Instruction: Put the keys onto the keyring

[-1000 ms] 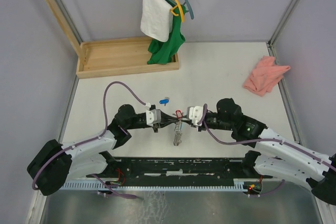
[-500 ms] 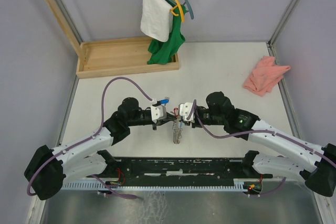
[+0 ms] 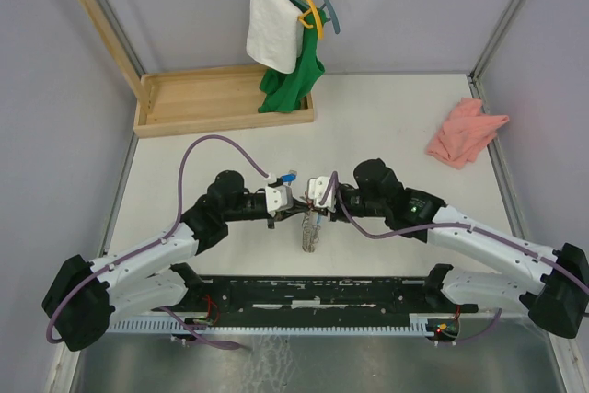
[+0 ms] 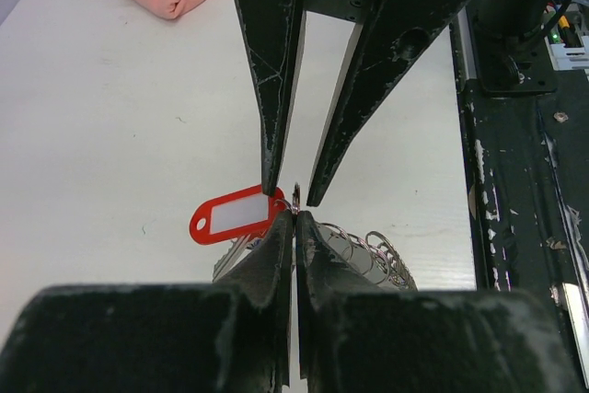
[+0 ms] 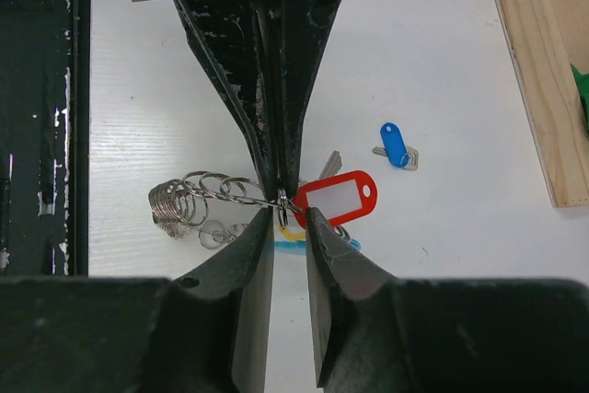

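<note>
The left gripper is seen closed tight at the lower middle of its own wrist view, and a thin wire of the keyring is pinched at its tips. The right gripper is held narrowly apart, its fingertips set to either side of that pinch point; whether they touch the wire cannot be made out. The red key is found just right of the meeting tips in the right wrist view. Its metal blade is mostly hidden behind its tag, and its link to the ring is covered by the fingers. The blue key is seen lying apart on the white table, to the upper right of the red one. A bunch of wire loops is spread to the left of the tips. Under the tag, yellow and pale blue bits are glimpsed, too covered to be named. In the overhead view the red key and the ring are hardly made out between the two wrists near the centre. A pink cloth is seen at the right of that view and a wooden tray at the upper left.
</note>
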Robot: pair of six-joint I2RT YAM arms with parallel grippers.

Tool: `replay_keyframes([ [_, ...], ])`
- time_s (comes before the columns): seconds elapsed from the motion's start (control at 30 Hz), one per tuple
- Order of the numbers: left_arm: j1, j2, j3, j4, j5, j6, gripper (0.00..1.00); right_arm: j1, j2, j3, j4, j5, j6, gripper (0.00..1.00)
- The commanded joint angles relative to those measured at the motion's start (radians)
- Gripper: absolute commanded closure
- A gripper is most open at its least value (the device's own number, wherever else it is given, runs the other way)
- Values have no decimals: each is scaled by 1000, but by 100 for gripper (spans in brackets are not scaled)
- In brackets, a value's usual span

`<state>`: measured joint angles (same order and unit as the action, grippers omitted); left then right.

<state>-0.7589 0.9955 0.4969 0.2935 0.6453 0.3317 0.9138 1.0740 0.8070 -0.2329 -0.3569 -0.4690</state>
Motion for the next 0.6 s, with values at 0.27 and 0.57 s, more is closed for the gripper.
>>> replay_keyframes([
  [0.27, -10, -19, 43, 5, -4, 51, 97, -3, -8, 55, 40, -1, 17, 99],
  [0.57, 1, -97, -96, 163, -79, -35, 73, -49, -105, -81, 241, -49, 77, 99],
])
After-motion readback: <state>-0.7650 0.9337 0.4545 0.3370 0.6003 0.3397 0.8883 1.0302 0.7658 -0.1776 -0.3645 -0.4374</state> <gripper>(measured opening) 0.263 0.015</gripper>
